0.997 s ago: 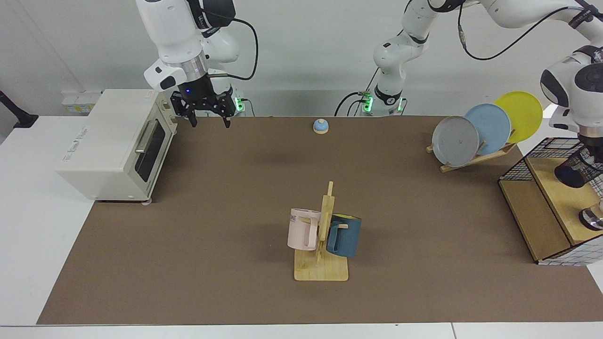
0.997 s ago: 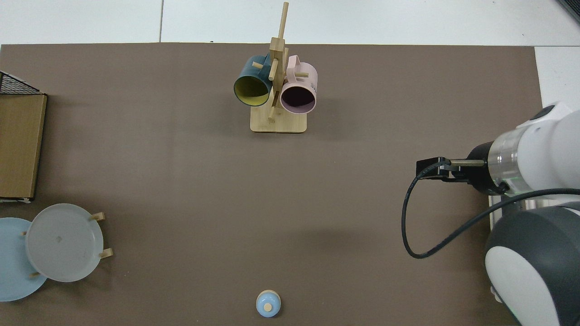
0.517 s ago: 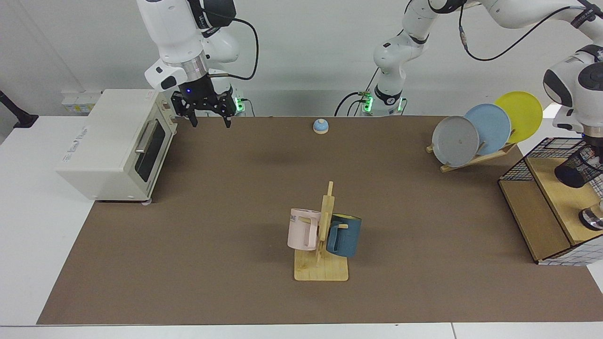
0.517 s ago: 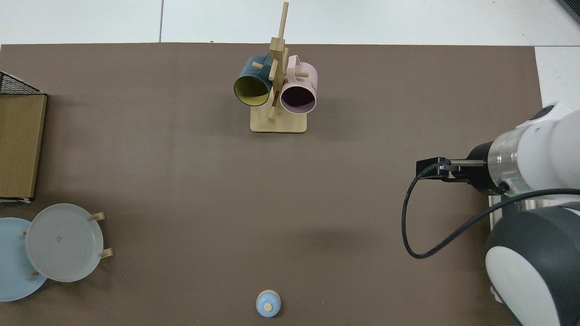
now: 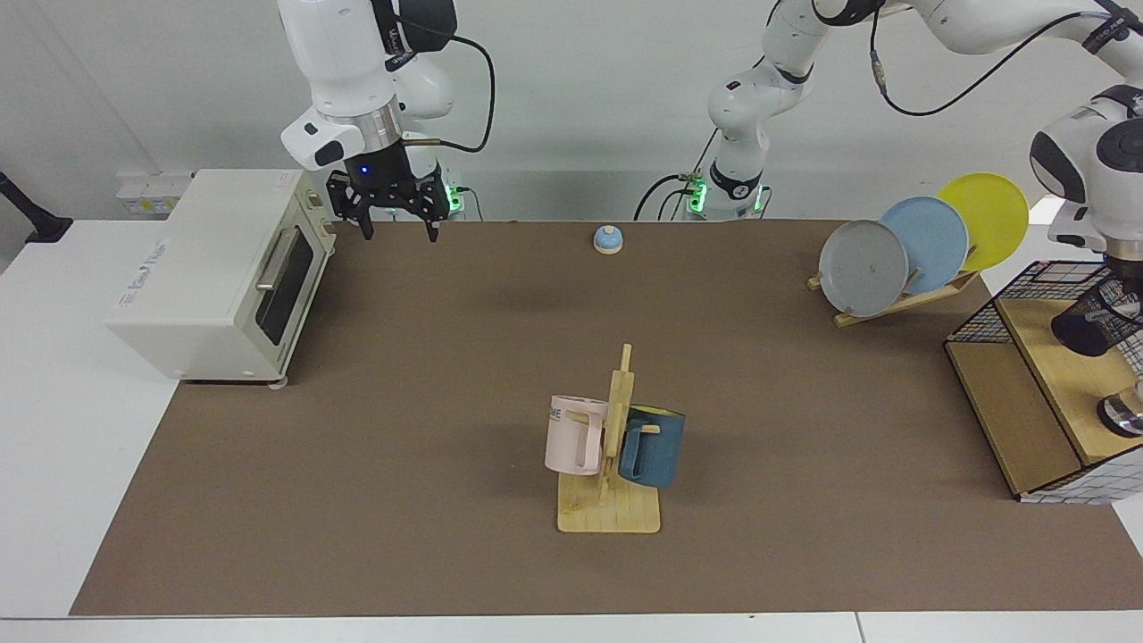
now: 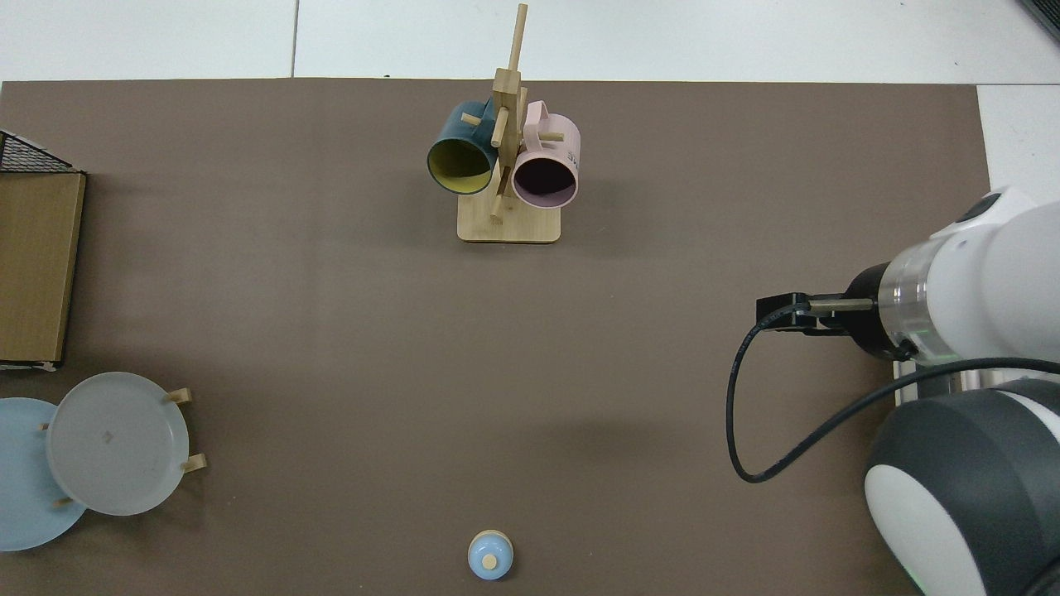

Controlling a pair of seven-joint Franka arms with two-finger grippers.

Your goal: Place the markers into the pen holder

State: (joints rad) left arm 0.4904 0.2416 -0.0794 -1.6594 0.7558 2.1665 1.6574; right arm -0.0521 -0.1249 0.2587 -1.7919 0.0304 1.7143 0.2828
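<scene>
The right gripper (image 5: pixel 397 230) hung above the mat's far edge beside the toaster oven (image 5: pixel 214 272), pointing straight down, its 2 fingers spread apart with nothing between them. The left arm reached out over the wire basket (image 5: pixel 1018 304) at the table's end, wrist tilted; its gripper was at the pen holder (image 5: pixel 1094 317), fingers hidden. The pen holder, a black mesh cup, sat tilted above the wooden shelf (image 5: pixel 1058 375), its dark base lowest and toward the table's middle. No marker was visible.
</scene>
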